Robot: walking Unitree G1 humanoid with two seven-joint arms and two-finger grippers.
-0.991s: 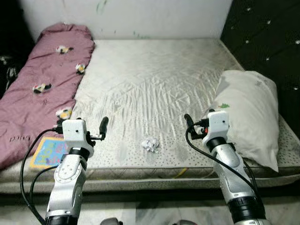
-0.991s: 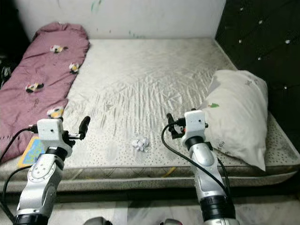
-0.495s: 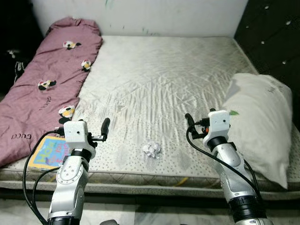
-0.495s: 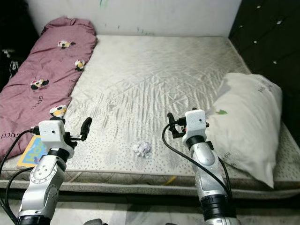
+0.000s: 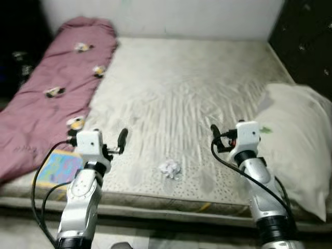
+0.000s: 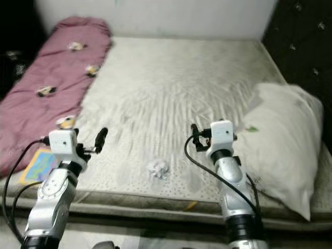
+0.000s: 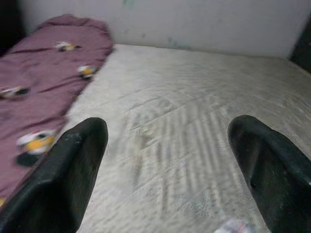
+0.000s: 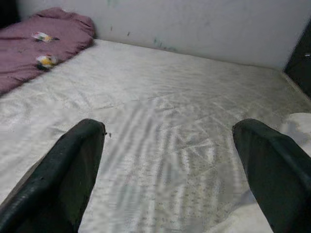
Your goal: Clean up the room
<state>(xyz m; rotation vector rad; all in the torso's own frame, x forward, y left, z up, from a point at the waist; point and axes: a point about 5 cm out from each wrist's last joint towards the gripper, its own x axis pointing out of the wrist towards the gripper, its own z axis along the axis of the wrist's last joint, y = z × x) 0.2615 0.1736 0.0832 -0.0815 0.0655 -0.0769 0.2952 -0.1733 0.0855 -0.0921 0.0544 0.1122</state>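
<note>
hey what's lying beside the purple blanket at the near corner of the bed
A colourful book is at the edge of the purple blanket, not under it, lying on the mattress. Its far end is uncovered, so its orange border there can be seen.

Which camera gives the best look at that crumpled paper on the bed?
The left eye view: the paper lies whole and unblocked near the mattress's front edge, between both arms. The right eye view shows it too, slightly blurrier. The left wrist view catches a blurred sliver at its edge.
</note>
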